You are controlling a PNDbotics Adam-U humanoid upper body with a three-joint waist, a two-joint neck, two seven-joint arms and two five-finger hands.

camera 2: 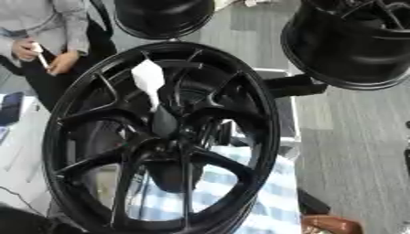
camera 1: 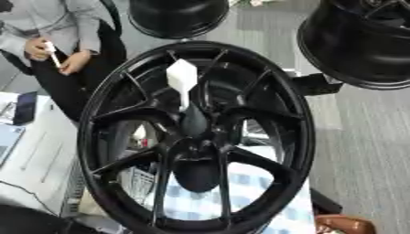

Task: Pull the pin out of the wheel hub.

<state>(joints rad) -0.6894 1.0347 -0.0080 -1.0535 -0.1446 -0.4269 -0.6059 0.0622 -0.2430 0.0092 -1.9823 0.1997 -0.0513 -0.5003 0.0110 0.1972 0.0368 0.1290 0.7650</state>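
Left eye view showed neither hand; I judged the white plastic pin (camera 1: 182,80) light, stiff, graspable by its broad head above the black spoked wheel hub (camera 1: 196,137).

hub: black spoked wheel hub (camera 1: 196,137) lies flat before me, filling most of the view.
pin: white pin (camera 1: 182,81) sticks up from the hub's centre, its wide head uppermost, over the upper spokes.
cloth: blue-and-white checked cloth (camera 1: 248,192) shows through the lower spokes.
other wheels: one (camera 1: 178,16) top centre, one (camera 1: 356,43) top right.
my hands: neither shows.
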